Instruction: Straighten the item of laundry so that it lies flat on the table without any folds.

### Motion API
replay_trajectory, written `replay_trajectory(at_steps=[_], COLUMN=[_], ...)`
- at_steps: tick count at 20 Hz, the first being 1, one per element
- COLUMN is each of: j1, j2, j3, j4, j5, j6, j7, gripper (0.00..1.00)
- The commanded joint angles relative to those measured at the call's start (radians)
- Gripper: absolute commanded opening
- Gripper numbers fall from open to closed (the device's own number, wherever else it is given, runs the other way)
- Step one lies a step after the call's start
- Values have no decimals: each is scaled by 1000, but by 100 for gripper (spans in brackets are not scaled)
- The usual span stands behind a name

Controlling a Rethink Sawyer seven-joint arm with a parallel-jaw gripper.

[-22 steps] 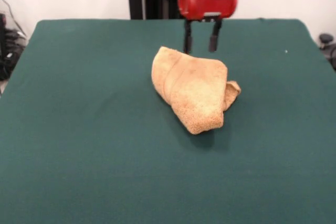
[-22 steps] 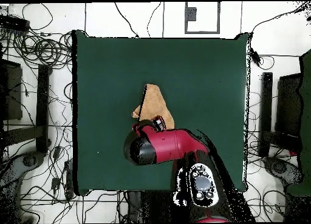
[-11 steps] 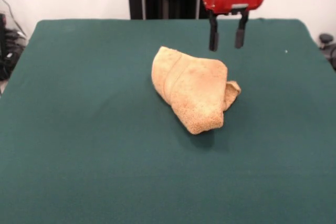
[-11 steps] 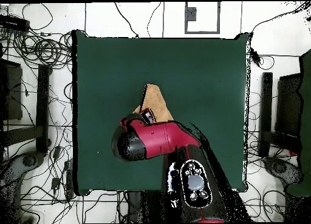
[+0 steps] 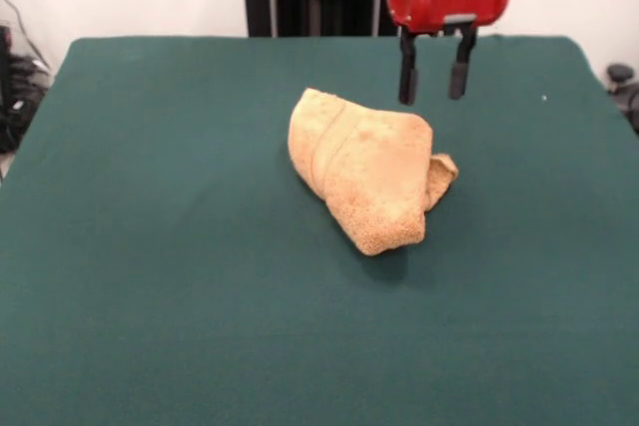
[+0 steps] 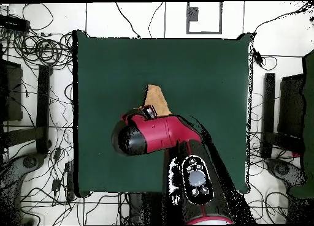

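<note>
Barely drifting since before, the red-and-black gripper (image 5: 433,77) is hanging open – the golden-tan terry-cloth towel (image 5: 367,167) is lying bunched, folded over itself

Towel (image 5: 366,167) lay folded on table (image 5: 150,246), near middle. Gripper (image 5: 433,89) hung above table, just behind towel's right end in front view, not touching it. In overhead view arm (image 6: 160,138) covered towel's lower part.

I assess this as a robotics lab. My desk (image 6: 202,70), under green cloth, stands on a pale floor (image 6: 122,18) strewn with tangled cables (image 6: 43,49), with black equipment stands (image 6: 268,113) alongside.
</note>
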Motion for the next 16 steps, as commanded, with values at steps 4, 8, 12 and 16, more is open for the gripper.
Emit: replay_trajectory(at_steps=[4,8,12,16], j1=[35,3,-19,-17], j2=[131,144,157,176], j3=[93,132,159,154], j4=[-68,-53,-46,-62], j5=[-57,-40,-28,-38], j6=[142,128,136,164], j7=[-53,-62,-73,-83], gripper=[100,100,100,100])
